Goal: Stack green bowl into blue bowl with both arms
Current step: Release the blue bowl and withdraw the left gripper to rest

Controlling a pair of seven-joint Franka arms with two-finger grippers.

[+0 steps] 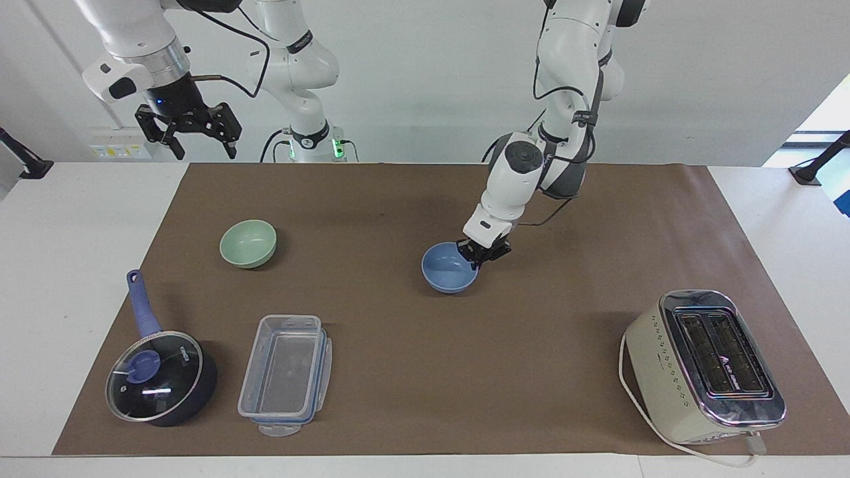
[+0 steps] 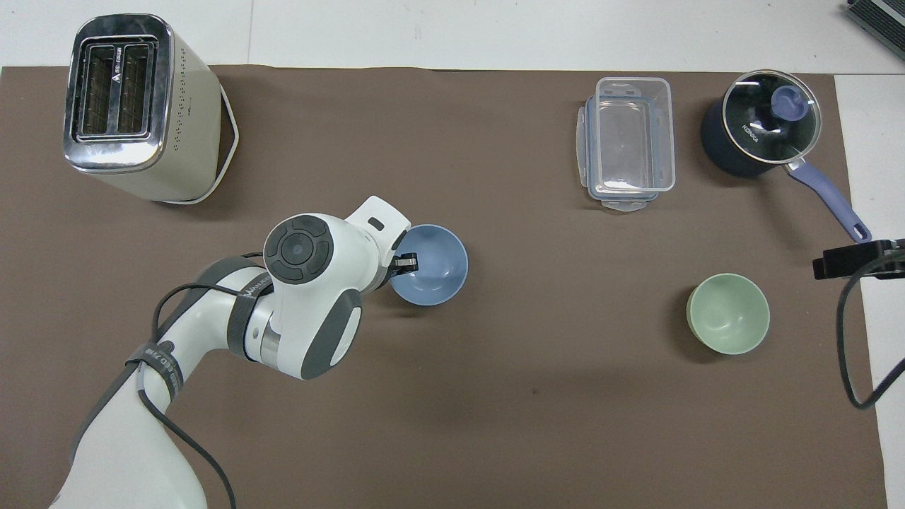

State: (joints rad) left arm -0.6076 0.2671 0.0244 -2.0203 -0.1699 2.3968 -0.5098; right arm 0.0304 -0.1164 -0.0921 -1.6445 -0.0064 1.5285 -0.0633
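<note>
Brown mat [image 1: 425, 372] over a white table [image 1: 80, 219], holding five items. Blue bowl [image 1: 449, 267], near the middle of the mat, upright on the mat; its rim on the side toward the left arm's end is pinched between the fingers of the left gripper [image 1: 481, 254], one finger inside the bowl and one outside, pressed onto the wall. Left arm reaches down to it from its base, elbow raised above the mat. Green bowl [image 1: 248, 243], upright and empty, toward the right arm's end of the table, well apart from the blue bowl and at about the same distance from the robots; nothing touches it. Right gripper [image 1: 188, 129], raised high over the mat's edge at the right arm's end, jaws spread wide, holding nothing; the right arm waits. Saucepan [image 1: 161, 377], dark blue with glass lid on, handle pointing toward the robots, at the right arm's end, farther from the robots than the green bowl. Clear plastic box [image 1: 285, 374], just beside the saucepan, not touching it. Toaster [image 1: 705, 365], cream with chrome top, upright on the mat at the left arm's end, cord looped round it.
</note>
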